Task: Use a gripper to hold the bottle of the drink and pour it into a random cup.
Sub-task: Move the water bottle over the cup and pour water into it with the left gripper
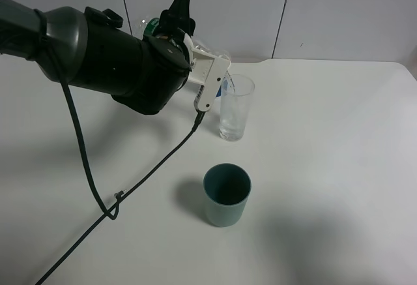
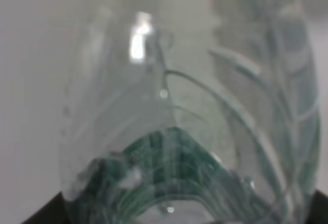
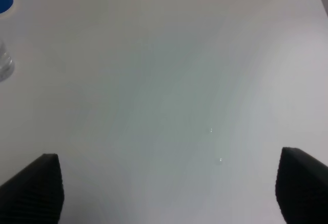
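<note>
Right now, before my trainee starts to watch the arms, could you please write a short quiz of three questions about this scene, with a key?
1. True or false: in the high view, the teal cup stands closer to the camera than the clear tumbler.
2. What does the left pincer grip? A. the bottle B. a spoon C. nothing
3. Fill the gap: the jaws of the right pincer stand ____, with only bare table between them.

Key: 1 true; 2 A; 3 open.
</note>
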Available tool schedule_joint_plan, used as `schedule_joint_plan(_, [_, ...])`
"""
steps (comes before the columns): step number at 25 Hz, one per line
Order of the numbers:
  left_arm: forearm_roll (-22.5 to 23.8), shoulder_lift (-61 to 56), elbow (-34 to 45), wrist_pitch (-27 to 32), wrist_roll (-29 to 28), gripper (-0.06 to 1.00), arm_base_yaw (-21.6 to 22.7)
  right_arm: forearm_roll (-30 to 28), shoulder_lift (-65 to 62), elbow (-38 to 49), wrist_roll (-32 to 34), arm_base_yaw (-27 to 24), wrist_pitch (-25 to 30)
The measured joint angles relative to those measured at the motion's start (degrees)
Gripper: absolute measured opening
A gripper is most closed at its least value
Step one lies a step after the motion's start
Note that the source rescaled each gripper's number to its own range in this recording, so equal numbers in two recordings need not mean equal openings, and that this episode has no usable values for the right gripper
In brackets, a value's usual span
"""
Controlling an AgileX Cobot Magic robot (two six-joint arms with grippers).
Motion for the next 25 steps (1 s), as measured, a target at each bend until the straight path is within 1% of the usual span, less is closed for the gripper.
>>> schedule_joint_plan(25, [0.0, 0.0, 0.0, 0.0, 0.0, 0.0, 0.0, 0.0, 0.0, 0.0, 0.0, 0.0, 0.0])
